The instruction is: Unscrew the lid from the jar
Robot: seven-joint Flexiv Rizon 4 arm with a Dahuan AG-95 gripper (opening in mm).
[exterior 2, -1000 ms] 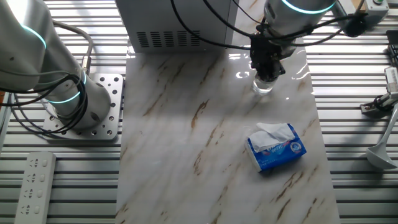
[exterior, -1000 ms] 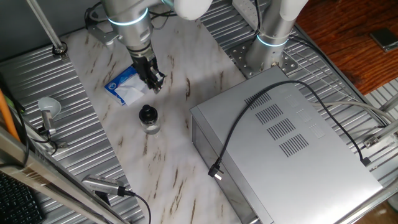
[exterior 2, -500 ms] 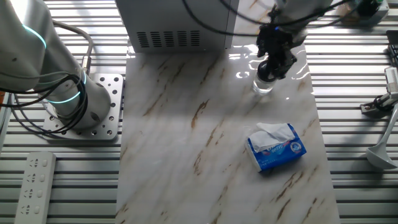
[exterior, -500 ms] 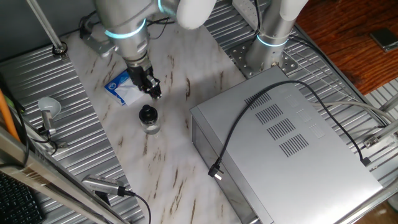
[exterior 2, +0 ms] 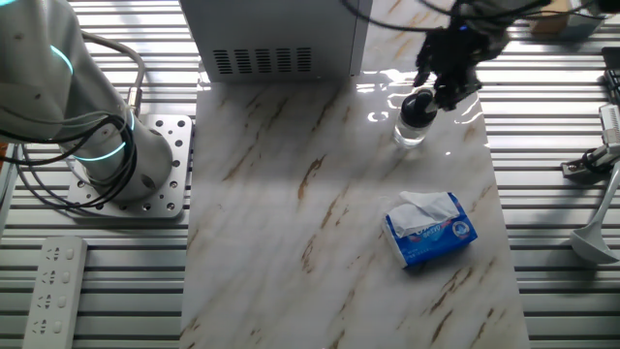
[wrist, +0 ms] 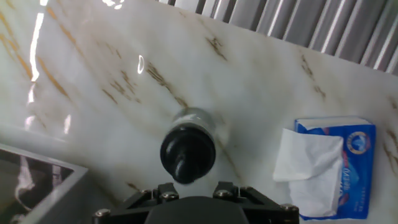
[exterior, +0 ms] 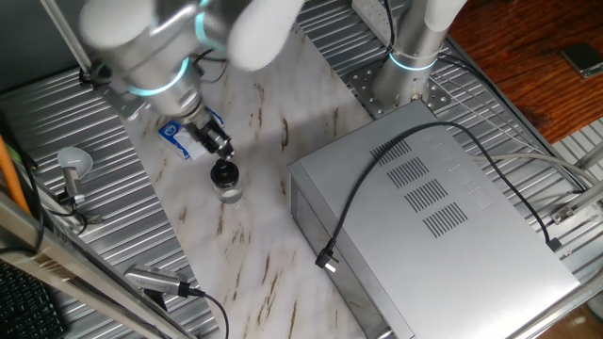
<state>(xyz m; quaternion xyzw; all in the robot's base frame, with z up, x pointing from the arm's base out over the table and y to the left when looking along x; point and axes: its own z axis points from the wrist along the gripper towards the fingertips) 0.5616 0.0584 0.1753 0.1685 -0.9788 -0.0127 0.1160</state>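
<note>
Black lid [wrist: 188, 154] on jar [exterior 2: 411, 132] apparently just beside the jaws.

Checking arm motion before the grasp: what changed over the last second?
The gripper swung from behind the jar toward its tissue-packet side and stayed at about the same height; the arm tilted over hard. It has taken hold of nothing. Jar, lid on, packet and grey box stayed put.
</note>
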